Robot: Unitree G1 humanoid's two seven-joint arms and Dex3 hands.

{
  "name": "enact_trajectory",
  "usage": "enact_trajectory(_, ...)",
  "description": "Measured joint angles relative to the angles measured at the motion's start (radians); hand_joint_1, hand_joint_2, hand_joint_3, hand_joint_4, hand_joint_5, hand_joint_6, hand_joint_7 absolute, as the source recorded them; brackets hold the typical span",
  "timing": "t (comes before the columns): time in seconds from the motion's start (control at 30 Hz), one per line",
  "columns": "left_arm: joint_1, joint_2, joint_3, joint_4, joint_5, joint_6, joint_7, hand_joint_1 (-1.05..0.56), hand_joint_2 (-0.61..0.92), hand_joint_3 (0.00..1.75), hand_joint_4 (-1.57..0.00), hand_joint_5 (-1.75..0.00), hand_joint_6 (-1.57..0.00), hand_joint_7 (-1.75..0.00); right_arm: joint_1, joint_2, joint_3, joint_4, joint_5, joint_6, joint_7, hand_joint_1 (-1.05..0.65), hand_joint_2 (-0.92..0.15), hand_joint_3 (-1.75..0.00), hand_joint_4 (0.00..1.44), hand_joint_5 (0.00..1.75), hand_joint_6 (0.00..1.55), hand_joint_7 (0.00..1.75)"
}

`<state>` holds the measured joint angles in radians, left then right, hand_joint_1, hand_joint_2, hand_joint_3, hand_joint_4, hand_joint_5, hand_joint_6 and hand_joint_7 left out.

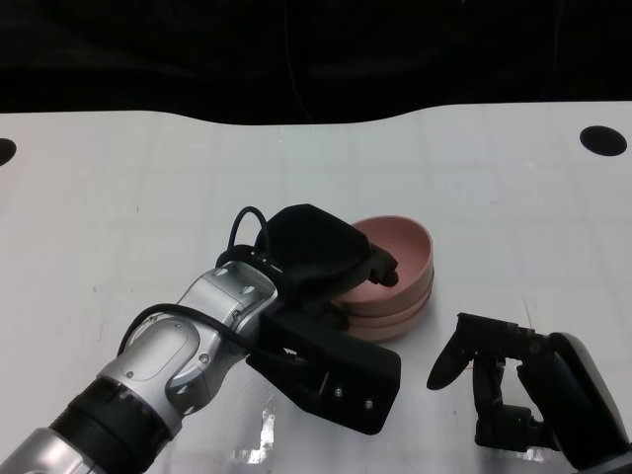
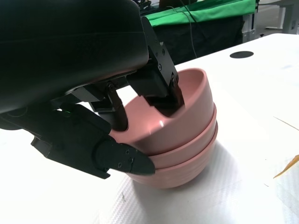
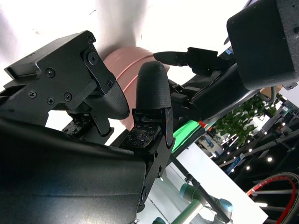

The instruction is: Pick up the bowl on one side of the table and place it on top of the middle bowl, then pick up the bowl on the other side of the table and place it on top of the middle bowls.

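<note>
**Left hand on top bowl, stack of three at table centre**

Nearest the head camera I see my left forearm (image 1: 168, 370), silver, running up toward the bowl stack. Left hand (image 1: 316, 262) sits on the stack's near-left rim. In the left wrist view its fingers (image 2: 161, 88) reach down inside the top bowl (image 2: 187, 105), against the inner wall, and the thumb (image 2: 124, 158) lies against the outside of the stack lower down. So I read it as letting go of the top bowl at its rim, wall between fingers and thumb.

Bowl stack (image 1: 400, 286): three pink bowls, nested, upright, on the white table (image 1: 148, 197). Top bowl sits inside the middle bowl (image 2: 196, 142), which sits inside the bottom bowl (image 2: 184, 172). Top bowl looks slightly tilted in the stack; can't tell if fully seated.

Right of the stack, nearer me, right hand (image 1: 494, 380) is apart from the bowls, fingers closed and holding nothing. Right wrist view shows its fingers (image 3: 152, 91), with the pink stack beyond them.

Black round hole (image 1: 603, 140) in the table, far right of the stack. Green cloth (image 2: 205, 11) behind the table in the left wrist view.
</note>
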<state>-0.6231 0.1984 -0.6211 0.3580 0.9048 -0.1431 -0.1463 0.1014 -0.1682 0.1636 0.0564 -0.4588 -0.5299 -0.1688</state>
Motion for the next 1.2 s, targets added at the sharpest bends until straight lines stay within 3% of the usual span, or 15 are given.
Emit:
enact_trajectory(0.2, 0.0, 0.008, 0.001, -0.022, -0.015, -0.002, -0.037, -0.62, 0.92, 0.27, -0.4, -0.06, -0.37, 0.0, 0.0, 0.0, 0.0, -0.001, 0.0, 0.003, 0.0, -0.14, -0.17, -1.58, 0.9, 1.75, 0.85, 1.36)
enact_trajectory(0.5, 0.012, 0.047, 0.018, -0.135, -0.017, 0.024, -0.089, -0.66, 0.92, 0.32, -0.32, -0.02, -0.31, 0.0, 0.005, 0.0, 0.0, -0.002, 0.0, 0.005, 0.0, -0.13, -0.17, -1.58, 0.91, 1.75, 0.84, 1.36)
enact_trajectory(0.67, 0.097, 0.083, 0.108, -0.217, -0.118, -0.003, -0.081, -0.59, 0.92, 0.32, -0.36, -0.04, -0.33, -0.02, 0.013, 0.0, -0.001, -0.005, 0.0, 0.006, 0.0, -0.11, -0.17, -1.59, 0.92, 1.75, 0.84, 1.37)
enact_trajectory(0.9, 0.256, 0.099, 0.26, -0.242, -0.338, -0.176, 0.03, -0.51, 0.92, 0.27, -0.48, -0.13, -0.43, -0.06, 0.015, 0.0, -0.003, -0.008, 0.001, 0.008, 0.001, -0.1, -0.17, -1.6, 0.91, 1.75, 0.84, 1.37)
enact_trajectory(0.97, 0.298, 0.094, 0.296, -0.243, -0.397, -0.231, 0.062, -0.48, 0.92, 0.25, -0.32, -0.6, -0.48, -0.08, 0.015, 0.0, -0.003, -0.008, 0.002, 0.009, 0.001, -0.1, -0.17, -1.6, 0.92, 1.75, 0.84, 1.37)
enact_trajectory(1.03, 0.333, 0.083, 0.325, -0.242, -0.45, -0.269, 0.079, -0.45, 0.92, 0.24, -0.26, -0.86, -0.52, -0.11, 0.014, 0.0, -0.003, -0.007, 0.002, 0.009, 0.001, -0.1, -0.16, -1.59, 0.92, 1.75, 0.85, 1.36)
enact_trajectory(1.2, 0.401, 0.048, 0.378, -0.246, -0.548, -0.331, 0.096, -0.39, 0.92, 0.26, -0.31, -1.09, -0.62, -0.18, 0.013, 0.0, -0.004, -0.007, 0.003, 0.009, 0.002, -0.1, -0.16, -1.59, 0.92, 1.75, 0.85, 1.36)
